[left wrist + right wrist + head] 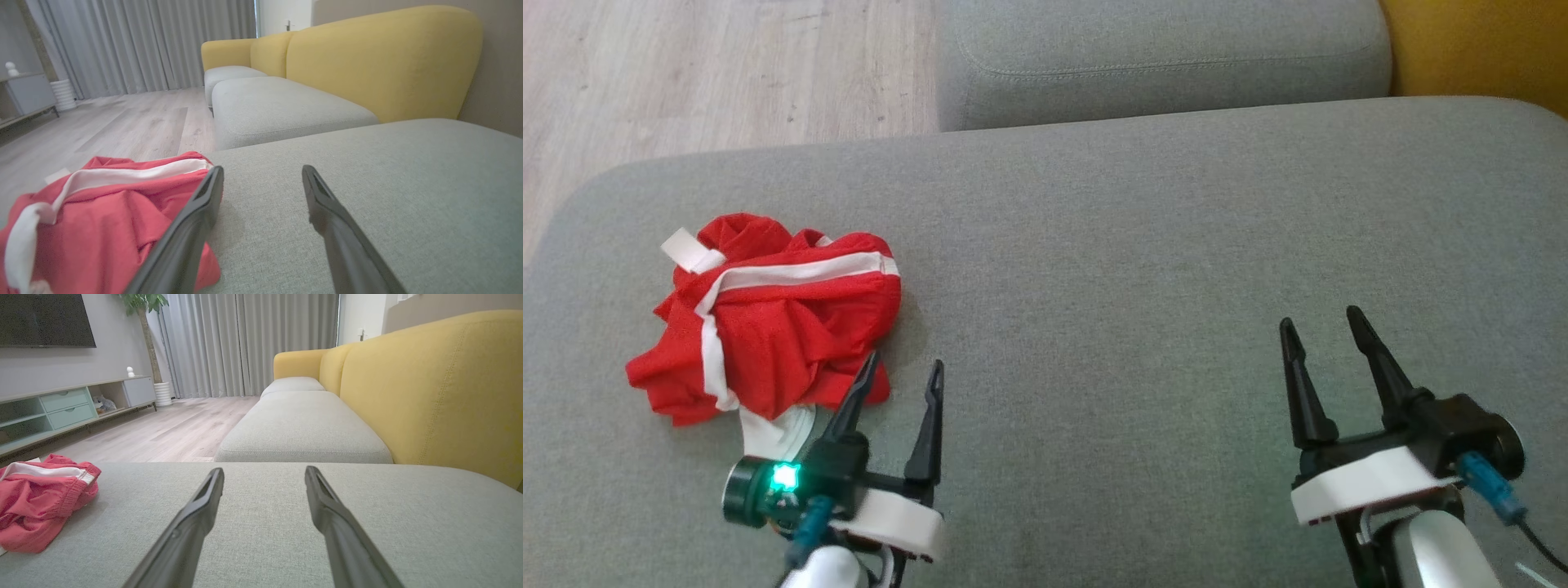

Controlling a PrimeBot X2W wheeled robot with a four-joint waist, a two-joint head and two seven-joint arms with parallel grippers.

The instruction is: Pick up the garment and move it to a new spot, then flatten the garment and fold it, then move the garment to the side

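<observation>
Head view has the crumpled red garment [768, 318] heaped at the left of the grey sofa seat [1135, 245]; the left pincer [906, 359] stands released just beside its near edge, likely lined up for the first pick; the right pincer [1321, 317], also released, waits well apart over bare cushion.

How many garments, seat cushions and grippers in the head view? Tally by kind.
Crumpled red fabric garment with white trim: 1
Grey fabric seat cushions: 2, near cushion, far cushion
Black two-finger grippers: 2, left gripper, right gripper, both open
Total: 5
</observation>
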